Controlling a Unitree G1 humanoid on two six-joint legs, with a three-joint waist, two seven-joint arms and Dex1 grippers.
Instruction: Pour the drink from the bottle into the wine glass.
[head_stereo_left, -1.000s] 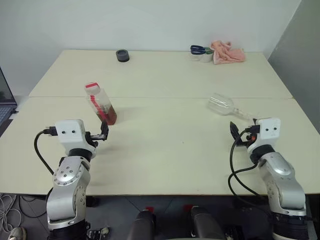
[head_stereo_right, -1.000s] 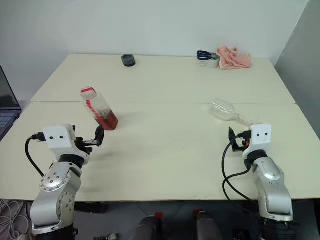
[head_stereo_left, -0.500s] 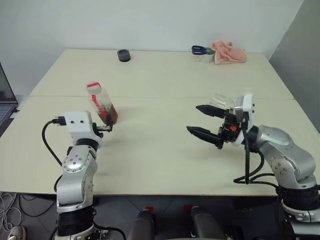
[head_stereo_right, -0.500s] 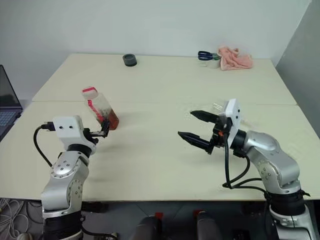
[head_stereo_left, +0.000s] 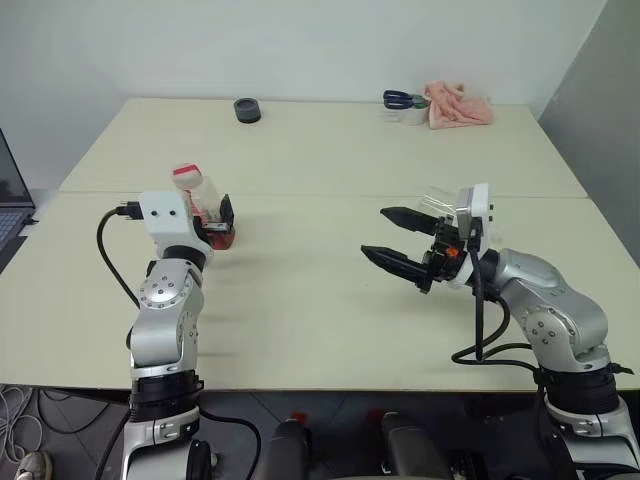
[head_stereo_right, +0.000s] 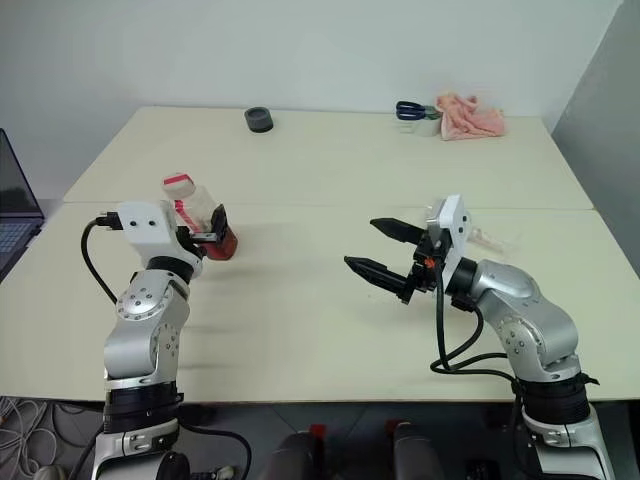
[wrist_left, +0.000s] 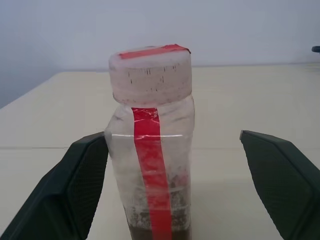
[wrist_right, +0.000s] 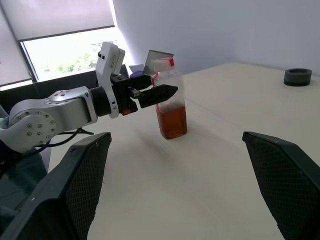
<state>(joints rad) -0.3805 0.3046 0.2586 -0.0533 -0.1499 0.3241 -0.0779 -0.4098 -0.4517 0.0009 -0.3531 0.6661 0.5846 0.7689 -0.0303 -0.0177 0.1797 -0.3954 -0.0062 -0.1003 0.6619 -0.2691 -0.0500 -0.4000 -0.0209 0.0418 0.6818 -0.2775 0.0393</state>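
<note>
The bottle (wrist_left: 151, 145) stood upright on the surface (head_stereo_left: 330, 300), between the spread fingers of the left end effector (head_stereo_left: 222, 217), one finger (wrist_left: 75, 185) touching its side and the other clear of it. The right end effector (head_stereo_left: 392, 238), also spread and holding nothing, was well apart from the bottle, pointing across toward it, so the left arm was plainly the nearer. The wine glass (head_stereo_left: 440, 203) lay just behind the right end effector.

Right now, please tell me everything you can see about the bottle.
The bottle is small, clear plastic, with a wide whitish cap taped red and a red strip down its side. It stands upright on the table, capped, with reddish-brown drink filling its lower part. The left gripper is open around it; one finger looks to be at its side, the other apart.
</note>
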